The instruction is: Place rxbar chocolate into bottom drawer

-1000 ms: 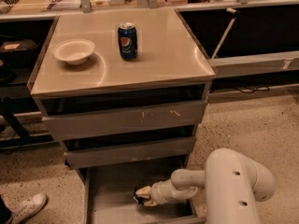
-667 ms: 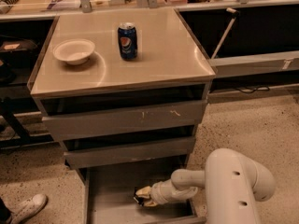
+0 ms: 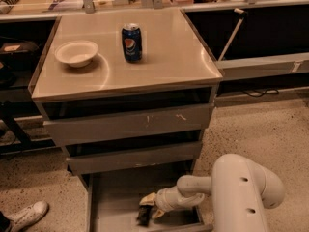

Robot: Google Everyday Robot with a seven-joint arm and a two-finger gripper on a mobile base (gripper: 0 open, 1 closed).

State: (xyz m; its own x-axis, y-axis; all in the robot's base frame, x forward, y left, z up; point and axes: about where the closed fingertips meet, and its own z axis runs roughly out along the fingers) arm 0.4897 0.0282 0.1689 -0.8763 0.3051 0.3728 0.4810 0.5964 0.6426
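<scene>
The bottom drawer (image 3: 116, 197) is pulled out at the foot of the grey cabinet, showing its flat grey floor. My gripper (image 3: 148, 207) reaches into it from the right, low over the floor near the front middle. It is opening to release the rxbar chocolate (image 3: 143, 215), a small dark bar just below the fingertips, at or just above the drawer floor. I cannot tell whether the bar touches the floor.
A blue Pepsi can (image 3: 131, 42) and a white bowl (image 3: 76, 52) stand on the cabinet top (image 3: 169, 57). The two upper drawers (image 3: 130, 124) are slightly open above the gripper. My white arm (image 3: 241, 192) fills the lower right. A shoe (image 3: 26, 215) is at lower left.
</scene>
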